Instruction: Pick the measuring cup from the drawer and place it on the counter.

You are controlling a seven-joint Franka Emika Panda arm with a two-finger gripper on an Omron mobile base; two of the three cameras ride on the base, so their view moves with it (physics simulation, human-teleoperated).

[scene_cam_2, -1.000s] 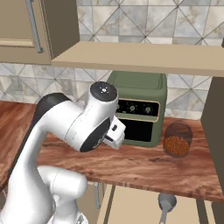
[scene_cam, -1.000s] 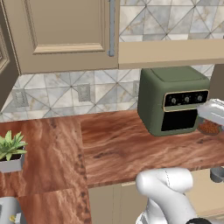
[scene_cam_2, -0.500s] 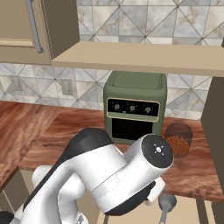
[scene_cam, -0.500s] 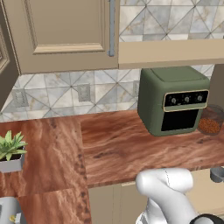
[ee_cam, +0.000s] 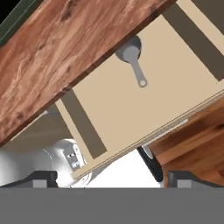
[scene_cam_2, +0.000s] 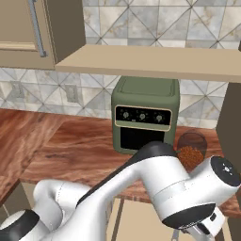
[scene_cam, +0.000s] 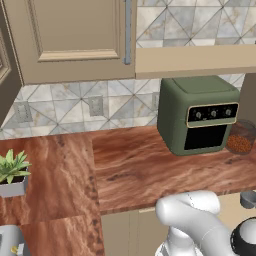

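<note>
The measuring cup (ee_cam: 130,53), small, grey and round, lies in the open beige drawer (ee_cam: 131,109) with its flat handle pointing away from the counter's edge. The cup's bowl sits partly tucked under the thick front edge of the reddish-brown counter (ee_cam: 65,57). My gripper (ee_cam: 111,179) hovers above the drawer, some way off the cup, open with nothing between its fingertips (ee_cam: 43,179). In the left base view the cup (scene_cam: 248,199) peeks in at the right edge, below the counter (scene_cam: 150,170). The drawer (scene_cam_2: 136,221) shows beneath my arm in the right base view.
A green oven (scene_cam: 200,115) stands at the back of the counter, with a glass jar of brown contents (scene_cam: 240,142) beside it on the right. A potted plant (scene_cam: 12,172) sits far left. A beige shelf (scene_cam_2: 150,63) and wall cabinets (scene_cam: 75,40) hang above.
The arm has swung down from in front of the oven to the right, over the open drawer. The gripper left the right edge of the left base view. Oven, jar and cup stayed put.
</note>
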